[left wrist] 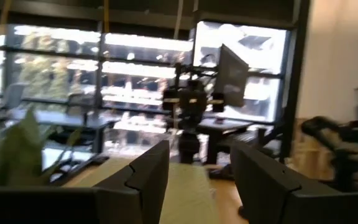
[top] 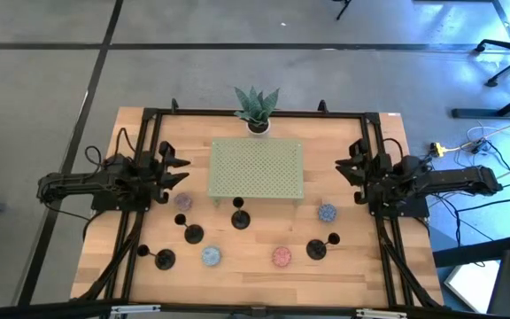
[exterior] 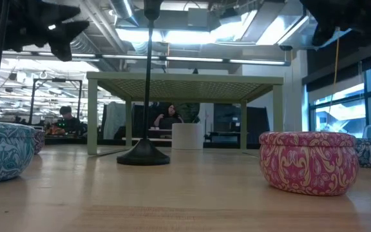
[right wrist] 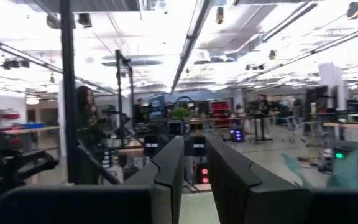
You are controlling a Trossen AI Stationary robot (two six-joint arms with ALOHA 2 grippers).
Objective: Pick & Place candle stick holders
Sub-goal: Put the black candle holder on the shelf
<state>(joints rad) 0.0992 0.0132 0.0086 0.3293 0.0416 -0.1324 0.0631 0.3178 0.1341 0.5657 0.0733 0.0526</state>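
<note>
- Left gripper (left wrist: 199, 180): in its own wrist view the two dark fingers stand apart with a clear gap and nothing between them; it holds no holder
- Right gripper (right wrist: 194, 180): its fingers show a narrower gap, also empty, with only the room beyond visible through it
- From above, the left gripper (top: 177, 170) hangs at the table's 9 o'clock edge, beside the green perforated platform (top: 256, 168); the right gripper (top: 348, 168) mirrors it at 3 o'clock, so both sit raised and back from the work
- The candle stick holders stand on the wooden table (top: 255, 266) on the 6 o'clock side of the platform: one (top: 239, 218) just off the platform's near edge, one (top: 192, 233) toward 7 o'clock, one (top: 163, 259) farther out toward 8 o'clock, and one (top: 317, 249) toward 5 o'clock
- In the low view the central holder (exterior: 143, 153) stands upright on its round base, stem rising out of frame; a dark shape at the right edge may be another base, though too little shows to be sure
- Small patterned tins (top: 281, 256) lie among the holders, and a potted plant (top: 257, 110) sits at 12 o'clock
- Judgement: no holder appears placed yet, assuming the platform is the goal; the step in hand is the approach before a first pick
- The next move calls for lowering an arm toward its nearest holder, jaws straddling the thin stem, clear of the neighbouring tins
</note>
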